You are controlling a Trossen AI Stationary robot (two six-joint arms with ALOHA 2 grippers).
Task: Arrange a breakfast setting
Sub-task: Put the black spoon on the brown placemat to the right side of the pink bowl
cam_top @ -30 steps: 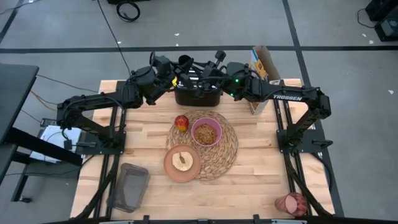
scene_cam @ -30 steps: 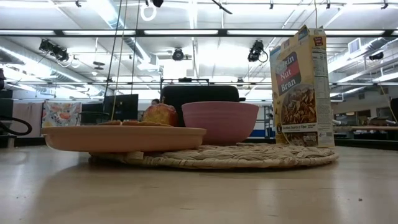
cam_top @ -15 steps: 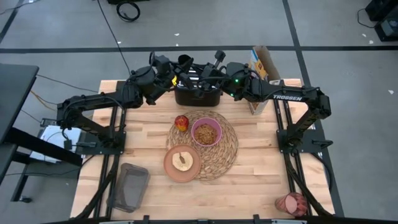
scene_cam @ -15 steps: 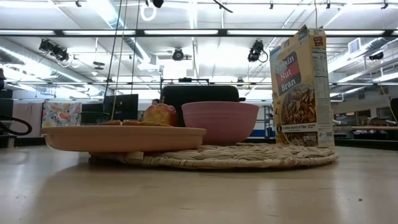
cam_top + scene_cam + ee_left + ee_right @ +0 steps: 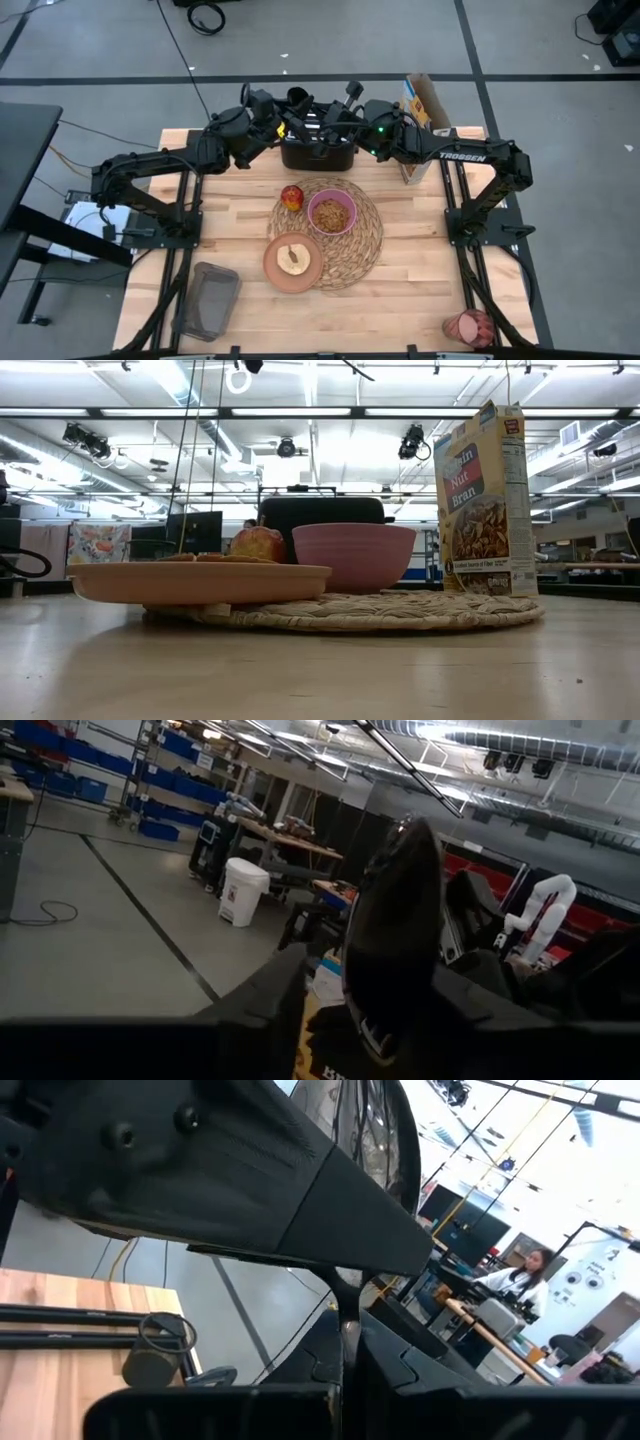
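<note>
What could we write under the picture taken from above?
Both arms meet over the black toaster; apple, cereal bowl and plate sit at the straw placemat.

The bowl (image 5: 332, 212) sits on the placemat (image 5: 360, 248), with the apple (image 5: 291, 197) to its left at the mat's edge. The plate (image 5: 293, 261) overlaps the mat's front-left edge. The toaster (image 5: 318, 152) stands behind the mat, the cereal box (image 5: 422, 125) to its right.

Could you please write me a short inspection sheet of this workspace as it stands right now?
Surface: wooden table, bare at the front.
Job's things: bowl on the straw mat; plate overlapping the mat's edge; apple beside the bowl; tumbler lying at the front right corner; spoon held between the grippers.
Clutter: toaster, cereal box, dark tray.
Grippers: left gripper and right gripper raised over the toaster.
Cables: on the floor behind and left.
Surroundings: a person at a desk.
</note>
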